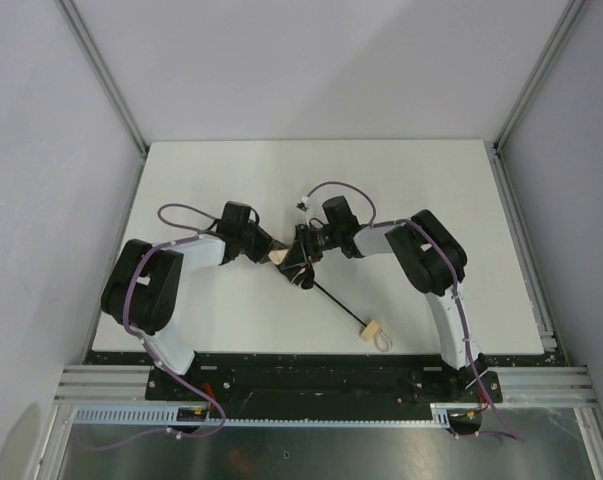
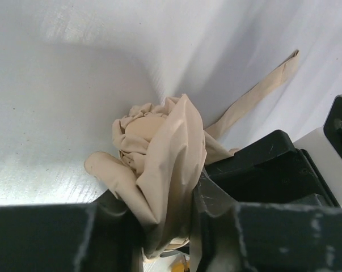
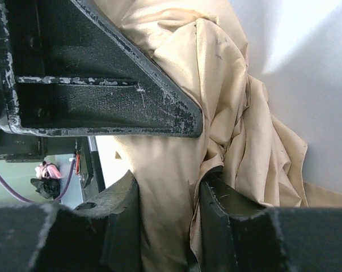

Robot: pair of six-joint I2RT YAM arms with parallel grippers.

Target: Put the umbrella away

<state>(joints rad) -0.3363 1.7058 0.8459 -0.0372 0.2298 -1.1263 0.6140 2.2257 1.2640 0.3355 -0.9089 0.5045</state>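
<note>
white table (image 1: 231, 170), grey enclosure walls (image 1: 311, 60)

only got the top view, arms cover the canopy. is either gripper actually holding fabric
Observer: Yes. In the left wrist view the left gripper is shut on a bunched fold of the umbrella.
Operator: and the right one
Observer: The right wrist view shows the right gripper with tan fabric pinched between its fingers too.
Operator: anything hanging loose
Observer: A flat tan strap trails from the bundle across the table, with no gripper on it.
</note>
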